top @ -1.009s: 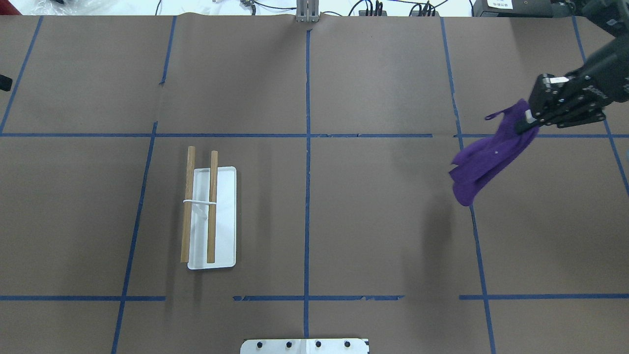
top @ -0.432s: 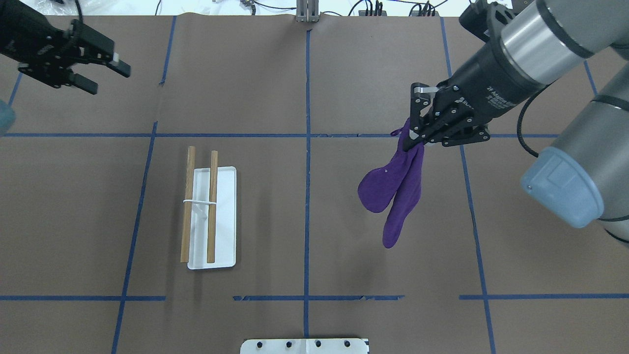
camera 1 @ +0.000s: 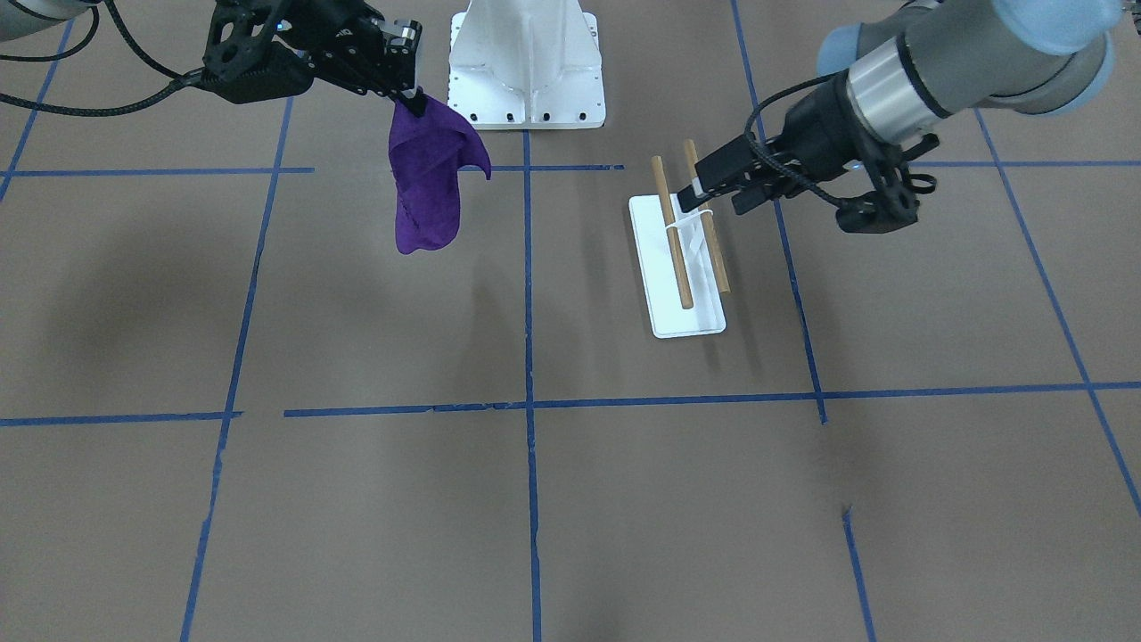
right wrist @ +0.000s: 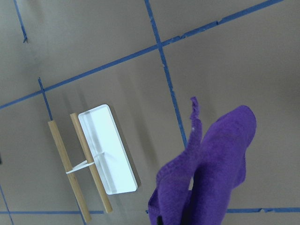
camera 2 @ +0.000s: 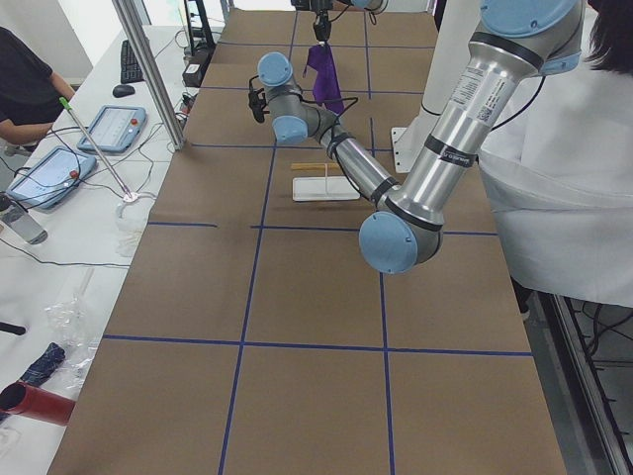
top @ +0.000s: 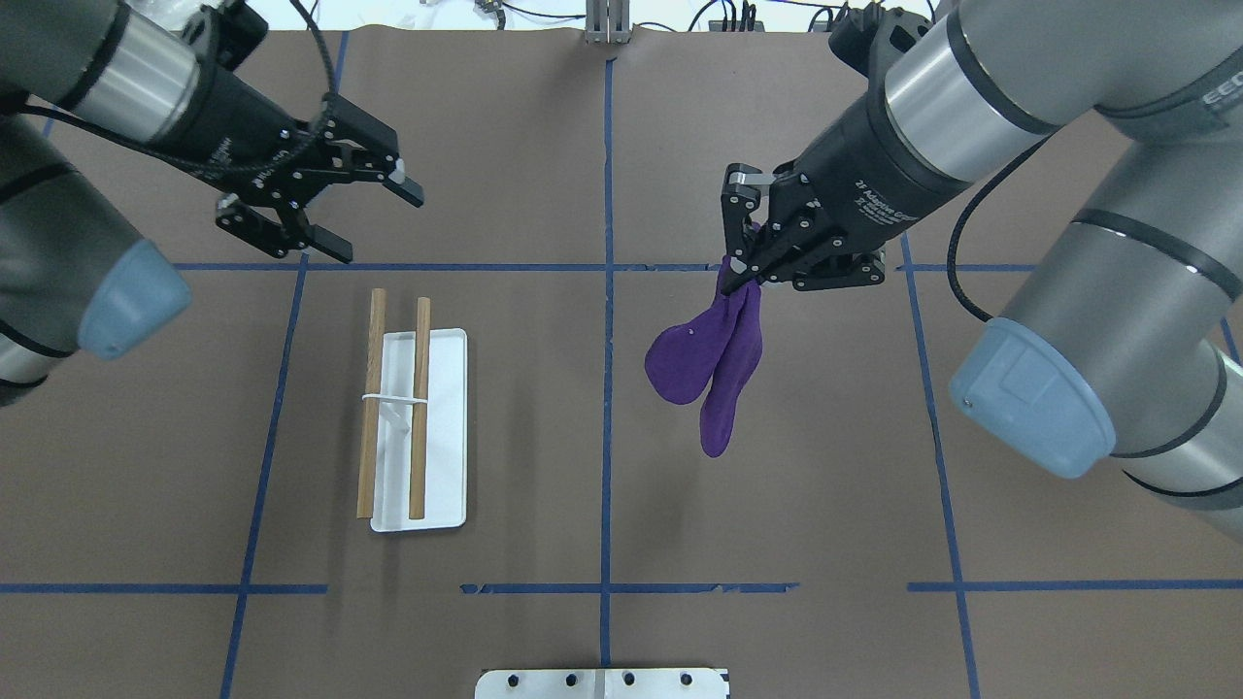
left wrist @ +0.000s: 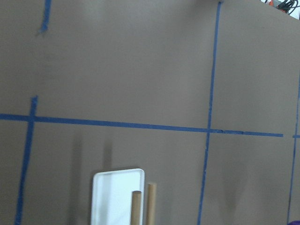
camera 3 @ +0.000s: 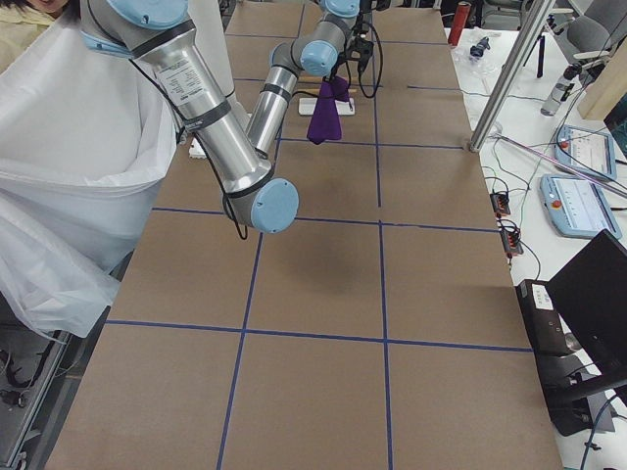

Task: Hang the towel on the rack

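Note:
The purple towel hangs bunched from my right gripper, which is shut on its top edge, high above the table's middle. It also shows in the front view and in the right wrist view. The rack stands left of centre: a white tray with two wooden bars on a white support. Both bars are bare. My left gripper is open and empty, above the table just beyond the rack's far end. In the front view the left gripper appears over the rack.
The white bolted pedestal stands at the robot's edge of the table, with its base plate at the overhead view's bottom. Blue tape lines divide the brown table cover. A metal post stands at the far edge.
My right gripper has carried the towel left from the table's right edge to near the centre line. My left arm has come in from the left to just beyond the rack.

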